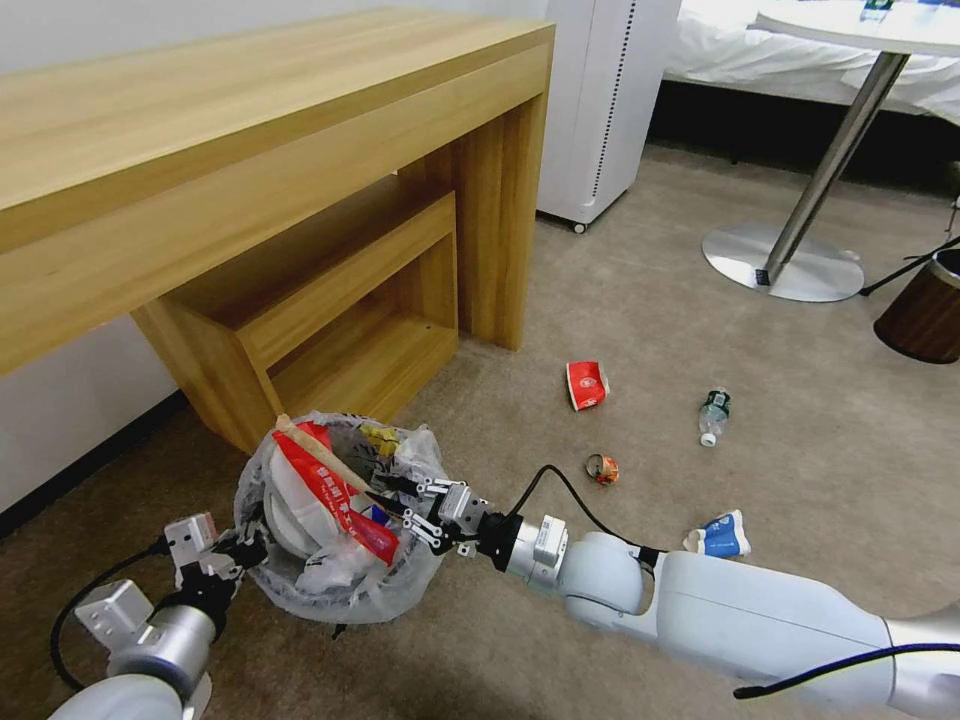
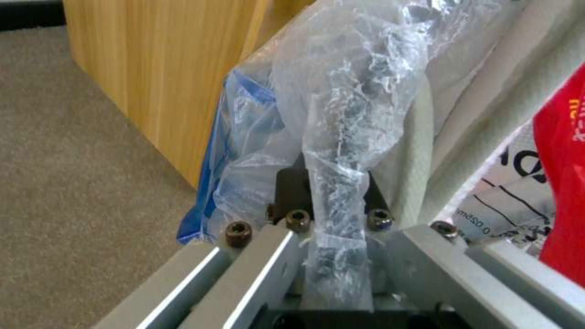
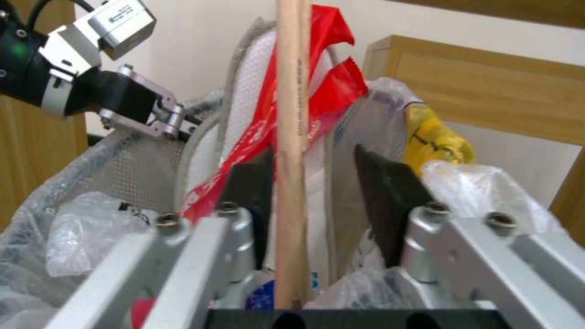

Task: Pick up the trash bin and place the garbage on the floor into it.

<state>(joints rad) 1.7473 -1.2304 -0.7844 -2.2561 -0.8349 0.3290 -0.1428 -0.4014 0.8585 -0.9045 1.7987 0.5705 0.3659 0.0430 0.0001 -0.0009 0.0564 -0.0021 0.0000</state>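
Standing beside the wooden bench [image 1: 250,150], one trash bin [image 1: 335,520] is pinched at its bagged rim by the left end effector [image 1: 245,552], closed on the plastic. One right end effector [image 1: 415,512] reaches in from the opposite side, jaws spread wide around one wooden stick [image 3: 291,137], which the right wrist view shows ungripped. Four litter pieces lie beyond it: paper cup [image 1: 587,384], carton [image 1: 722,536], bottle [image 1: 713,416], small wrapper [image 1: 602,469].

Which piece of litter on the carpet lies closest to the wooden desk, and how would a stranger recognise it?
Start at the light wooden desk and look at the beige carpet beyond its leg. The nearest piece is a red-and-white paper cup on its side, unlike the clear bottle beside it.
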